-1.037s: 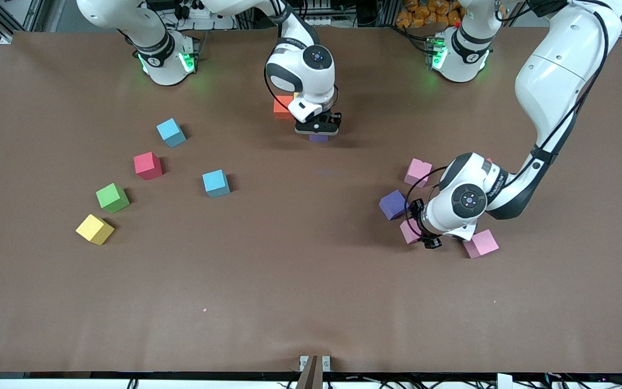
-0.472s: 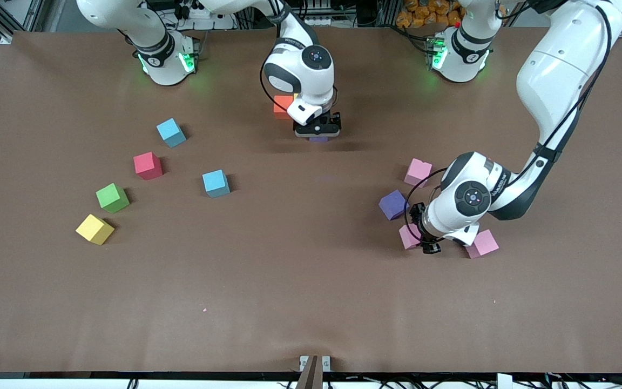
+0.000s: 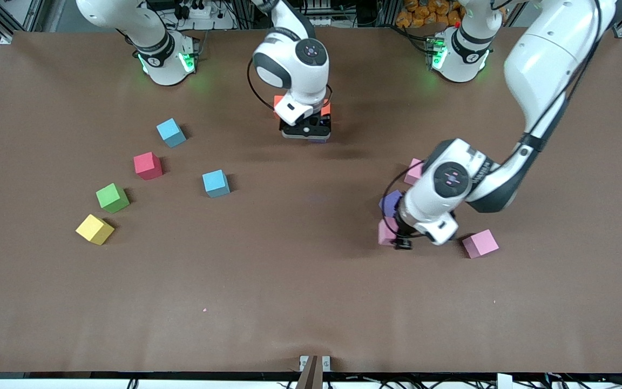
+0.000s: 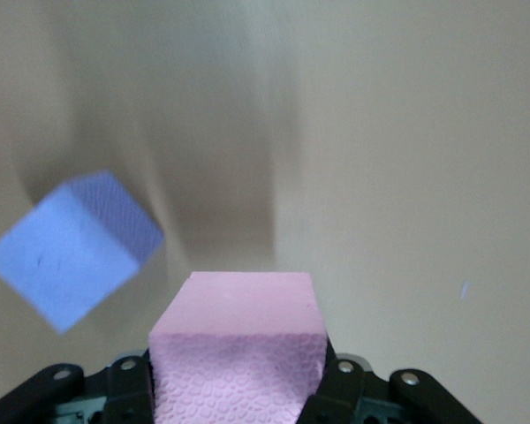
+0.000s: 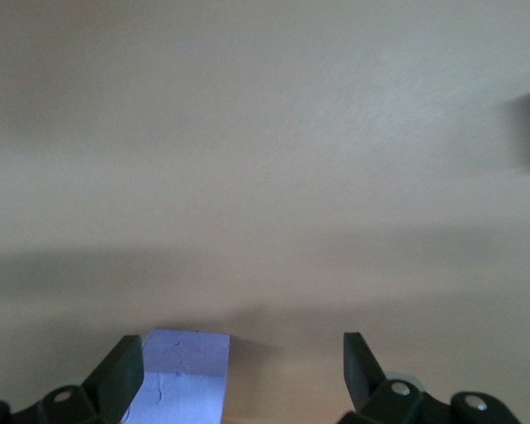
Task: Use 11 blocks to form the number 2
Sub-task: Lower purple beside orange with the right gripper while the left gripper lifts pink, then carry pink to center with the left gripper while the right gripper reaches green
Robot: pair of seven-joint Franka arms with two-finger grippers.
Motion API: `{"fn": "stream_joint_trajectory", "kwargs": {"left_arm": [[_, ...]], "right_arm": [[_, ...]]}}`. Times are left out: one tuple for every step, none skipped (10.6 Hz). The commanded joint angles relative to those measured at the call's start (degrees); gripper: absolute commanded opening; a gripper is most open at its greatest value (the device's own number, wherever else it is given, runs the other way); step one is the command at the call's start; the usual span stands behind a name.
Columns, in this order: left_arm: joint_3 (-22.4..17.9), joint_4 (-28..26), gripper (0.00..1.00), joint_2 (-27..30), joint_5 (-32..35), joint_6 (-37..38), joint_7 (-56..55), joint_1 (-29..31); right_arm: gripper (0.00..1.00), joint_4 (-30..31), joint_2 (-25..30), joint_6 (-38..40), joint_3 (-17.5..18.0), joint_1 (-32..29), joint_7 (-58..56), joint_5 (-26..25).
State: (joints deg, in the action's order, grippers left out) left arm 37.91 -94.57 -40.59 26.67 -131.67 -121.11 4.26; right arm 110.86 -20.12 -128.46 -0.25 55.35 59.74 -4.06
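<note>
Clamping a pink block [image 4: 238, 349], the left gripper [image 3: 397, 237] hovers; right gripper [image 3: 305, 132] gapes over a purple block [image 5: 184, 371].

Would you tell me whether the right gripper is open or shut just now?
Open: in the right wrist view the right gripper has its fingers spread, with the purple block standing on the table below them.

Table [image 3: 289, 281] brown; cubes: yellow [image 3: 95, 229], green [image 3: 112, 198], red [image 3: 148, 165], two light blue [image 3: 216, 183], pink [image 3: 480, 243], purple [image 3: 391, 202].

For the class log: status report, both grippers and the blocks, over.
Left gripper shut on pink block, beside loose purple block. Right gripper open over placed purple block by orange blocks. Nothing in the way.
</note>
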Motion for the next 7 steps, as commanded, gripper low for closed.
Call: {"fn": "stream_joint_trajectory", "kwargs": {"left_arm": [[-0.6,0.4,0.0,0.2,5.1,0.3,5.1,-5.3],[-0.6,0.3,0.0,-0.1,6.5,0.3,7.4,-7.5],[-0.6,0.0,0.0,-0.3,7.6,0.2,10.4,-9.6],[-0.6,-0.2,0.0,-0.5,7.6,0.2,15.4,-11.4],[-0.6,-0.3,0.0,-1.0,7.6,0.2,20.4,-13.6],[-0.6,-0.4,0.0,-1.2,7.6,0.2,25.6,-15.7],[-0.3,-1.2,0.0,-1.3,7.6,0.1,30.2,-16.2]], "right_arm": [[1.0,1.9,8.2,6.6,0.2,-4.8,-7.5,3.1],[1.0,2.0,11.6,10.7,0.0,-7.9,-10.5,2.7],[1.0,2.0,13.3,11.9,0.0,-11.7,-13.2,2.4],[1.0,2.0,13.5,11.9,0.0,-13.7,-18.2,1.2],[1.0,2.1,13.5,11.9,0.1,-17.0,-26.3,-1.1],[1.0,2.7,14.2,11.7,0.2,-22.1,-32.8,-1.1],[1.0,3.3,15.4,11.5,0.2,-26.6,-39.3,-1.0]]}}
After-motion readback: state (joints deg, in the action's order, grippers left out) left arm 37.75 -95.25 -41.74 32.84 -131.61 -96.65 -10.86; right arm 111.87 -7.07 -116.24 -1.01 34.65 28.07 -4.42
